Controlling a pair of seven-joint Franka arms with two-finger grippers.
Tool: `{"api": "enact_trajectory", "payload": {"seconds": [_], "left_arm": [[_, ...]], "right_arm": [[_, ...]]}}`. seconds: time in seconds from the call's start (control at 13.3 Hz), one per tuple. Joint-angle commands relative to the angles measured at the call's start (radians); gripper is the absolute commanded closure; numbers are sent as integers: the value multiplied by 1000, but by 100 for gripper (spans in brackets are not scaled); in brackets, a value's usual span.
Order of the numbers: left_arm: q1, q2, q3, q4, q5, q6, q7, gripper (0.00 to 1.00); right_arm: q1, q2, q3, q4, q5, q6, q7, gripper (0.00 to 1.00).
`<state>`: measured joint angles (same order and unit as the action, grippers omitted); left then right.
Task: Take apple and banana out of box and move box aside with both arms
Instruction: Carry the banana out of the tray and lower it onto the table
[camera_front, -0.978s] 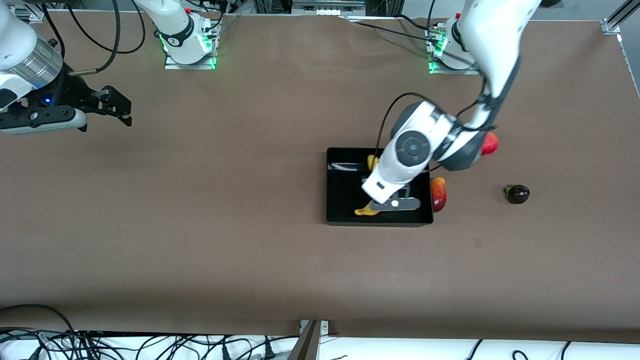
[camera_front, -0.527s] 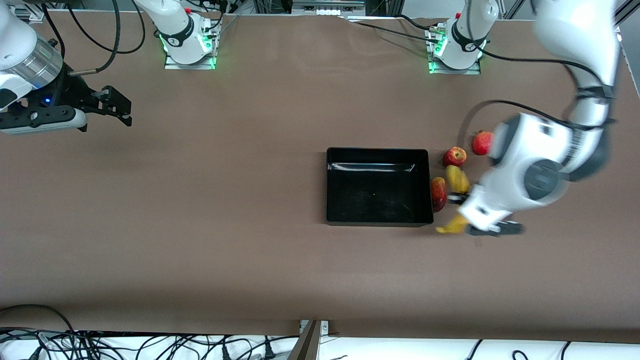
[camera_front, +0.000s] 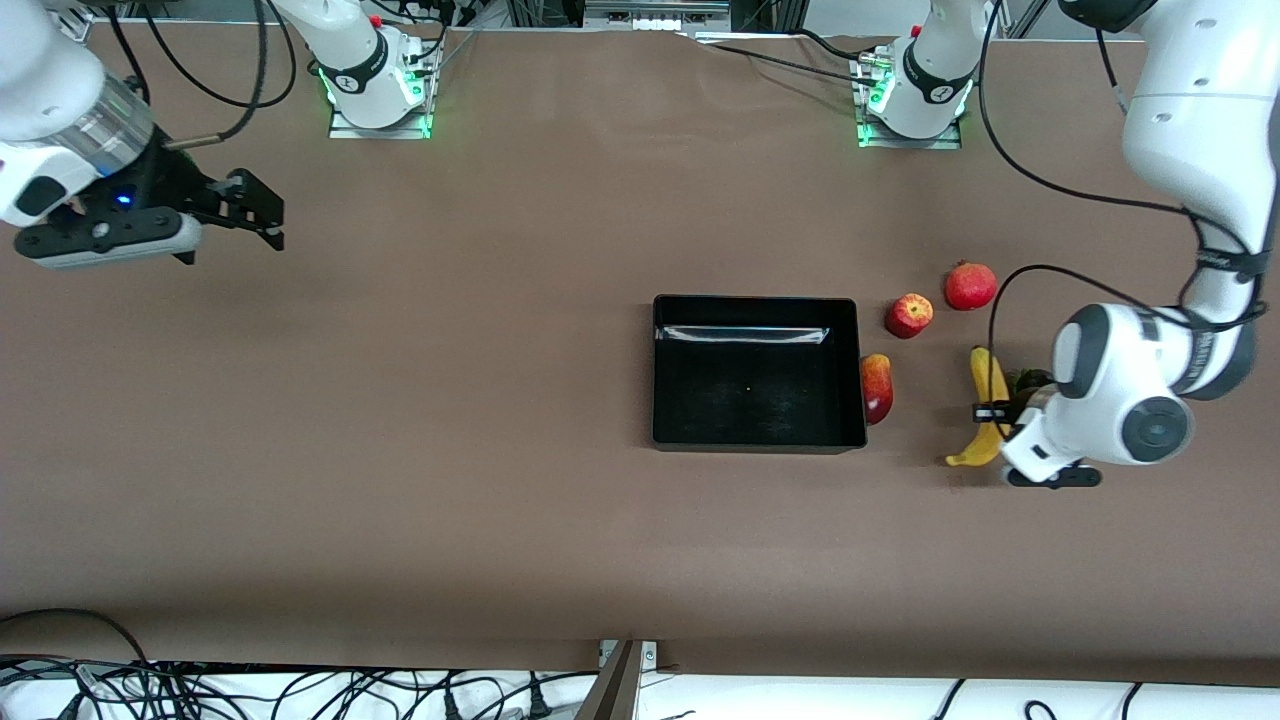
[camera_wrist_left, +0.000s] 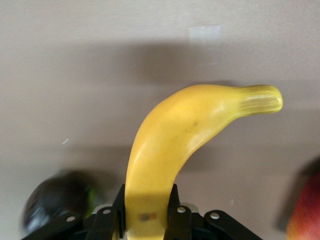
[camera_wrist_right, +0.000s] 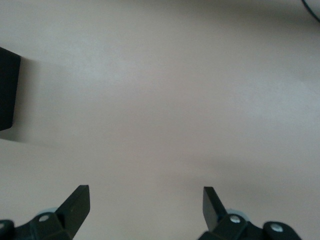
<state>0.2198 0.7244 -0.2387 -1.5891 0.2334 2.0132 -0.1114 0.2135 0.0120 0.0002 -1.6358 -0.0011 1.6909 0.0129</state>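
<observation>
Front view: left gripper (camera_front: 1003, 415) is clamped on the banana (camera_front: 988, 392) mid-length, over bare table toward the left arm's end, well clear of the box (camera_front: 757, 437). The banana is gripped at its middle prob. so it hangs balanced. The apple (camera_front: 909, 315) is already out, on the table beside the box's corner, w/ a bigger red fruit (camera_front: 970, 285) just past it toward the left arm's end. An oval red-yellow fruit (camera_front: 877, 387) touches the box wall on that same side, so there's little room there. The box is empty; toward the right arm's end is wide open table. Right gripper (camera_front: 262, 212) waits over that end, jaws wide, holding nothing.

Left wrist view: fingers (camera_wrist_left: 119, 210) pinch the banana near one end of what shows, tip pointing away; a dark fruit (camera_wrist_left: 55, 202) sits close by and a red one (camera_wrist_left: 306, 212) at the frame edge, so the drop spot is tight.

Right wrist view: fingers (camera_wrist_right: 75, 205) spread, only bare table between them, box corner (camera_wrist_right: 9, 90) at the frame edge.
</observation>
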Motion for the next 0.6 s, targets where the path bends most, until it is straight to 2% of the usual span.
{"api": "enact_trajectory", "payload": {"seconds": [0.0,0.08,0.3,0.45,0.53], "left_arm": [[0,-28,-4,-116,43,139,7,66],[1,-32,-5,-115,41,137,7,1],[0,-89,-13,-92,32,87,4,0],[-11,-158,-24,-42,26,8,1,0],[-14,-195,-40,-7,26,-48,1,0]], "right_arm": [[55,61,-3,17,16,18,-17,0],[84,63,-3,17,7,18,-18,0],[118,98,-3,16,16,16,-18,0],[124,138,-5,17,21,18,-22,0],[126,144,-3,17,54,16,-25,0]]}}
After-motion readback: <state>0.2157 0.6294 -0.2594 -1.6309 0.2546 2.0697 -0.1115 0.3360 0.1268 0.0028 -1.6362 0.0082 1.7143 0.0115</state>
